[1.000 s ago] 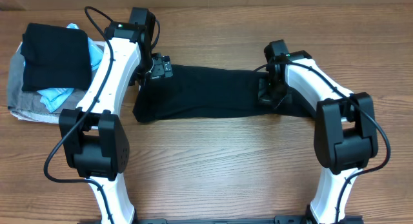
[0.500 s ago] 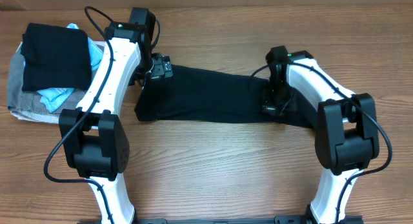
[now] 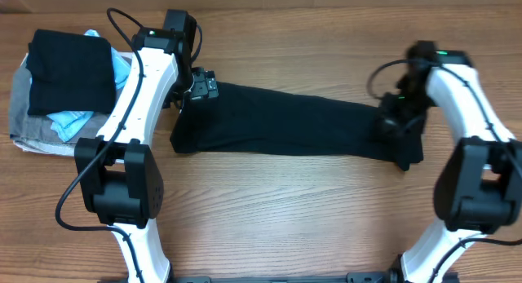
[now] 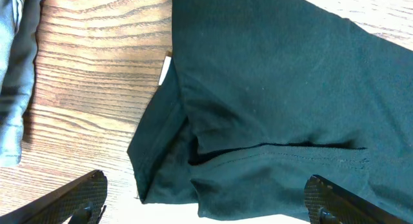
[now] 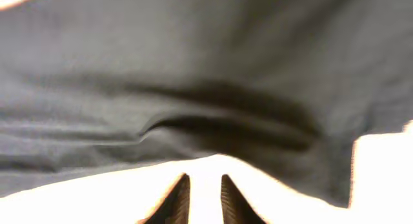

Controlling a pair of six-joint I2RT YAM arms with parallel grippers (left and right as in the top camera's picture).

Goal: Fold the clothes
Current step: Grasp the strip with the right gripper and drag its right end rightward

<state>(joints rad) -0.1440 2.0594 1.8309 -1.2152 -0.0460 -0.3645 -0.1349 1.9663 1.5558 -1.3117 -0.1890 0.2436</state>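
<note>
Garments (image 3: pixel 65 95) lie piled beyond left arm (image 3: pixel 139 87), beside T-shirt (image 3: pixel 277 126).

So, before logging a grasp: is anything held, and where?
Nothing: left gripper wide open above the black T-shirt; right gripper parted, no cloth between.

Your shirt (image 3: pixel 277 124) is soft, matt black cloth with stitched hems. The table (image 3: pixel 285 210) looks like smooth wood grain with a faint sheen. The left arm (image 3: pixel 143 79) wears hard white plastic shells, slightly glossy. The grey garment (image 3: pixel 18 103) is matt cloth too.
</note>
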